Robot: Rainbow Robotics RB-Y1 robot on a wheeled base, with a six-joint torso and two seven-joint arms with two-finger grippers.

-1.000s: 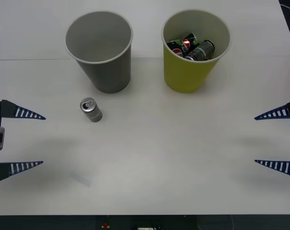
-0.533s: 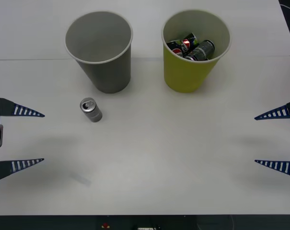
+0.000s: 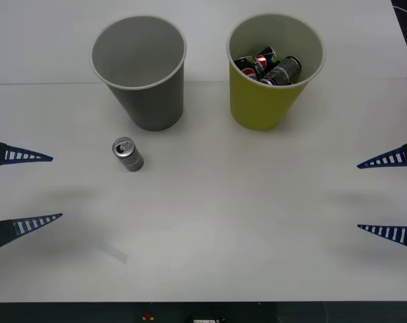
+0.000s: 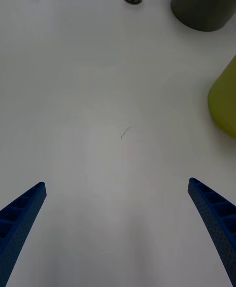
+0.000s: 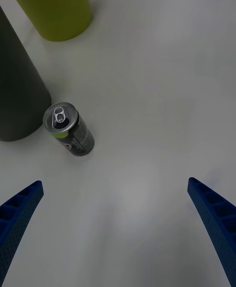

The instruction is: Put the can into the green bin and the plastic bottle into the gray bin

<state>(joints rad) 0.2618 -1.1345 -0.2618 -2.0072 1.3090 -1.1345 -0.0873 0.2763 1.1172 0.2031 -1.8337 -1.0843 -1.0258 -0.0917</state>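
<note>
A white table (image 3: pixel 210 222) carries everything. At its far side stand two upright bins, apart from each other: the gray bin (image 3: pixel 140 74) toward the robot's left and the green bin (image 3: pixel 274 70) toward its right, the green one holding several dark cans (image 3: pixel 269 67). The left gripper (image 3: pixel 21 189) hovers at the table's left edge, its blue fingers spread wide and holding nothing; the right gripper (image 3: pixel 388 196) waits at the right edge, likewise spread and empty. The can (image 3: pixel 128 154) stands upright on the table just in front of the gray bin, near it but not touching, pull-tab top facing up.
</note>
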